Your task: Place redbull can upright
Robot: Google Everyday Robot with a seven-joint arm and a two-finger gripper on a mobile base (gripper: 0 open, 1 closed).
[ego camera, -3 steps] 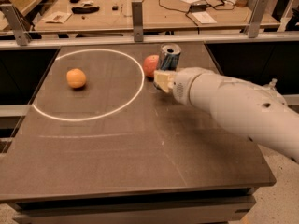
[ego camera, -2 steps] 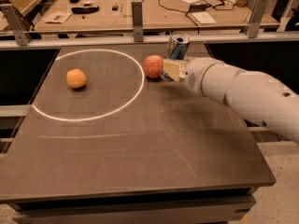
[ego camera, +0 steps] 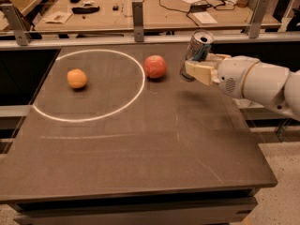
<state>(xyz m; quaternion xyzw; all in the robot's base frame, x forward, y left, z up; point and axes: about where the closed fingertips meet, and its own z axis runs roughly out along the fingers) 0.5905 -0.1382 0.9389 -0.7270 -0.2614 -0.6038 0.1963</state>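
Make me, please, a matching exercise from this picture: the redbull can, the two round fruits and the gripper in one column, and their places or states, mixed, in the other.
Column one
1. redbull can
2. orange fruit
3. red fruit
4. gripper

Column two
A. on the table, just outside the white circle
B. beside the red fruit, jaws closed on the can
C. inside the white circle
D. tilted, not upright

Pairs: 1-D, 2-C, 3-A, 4-B
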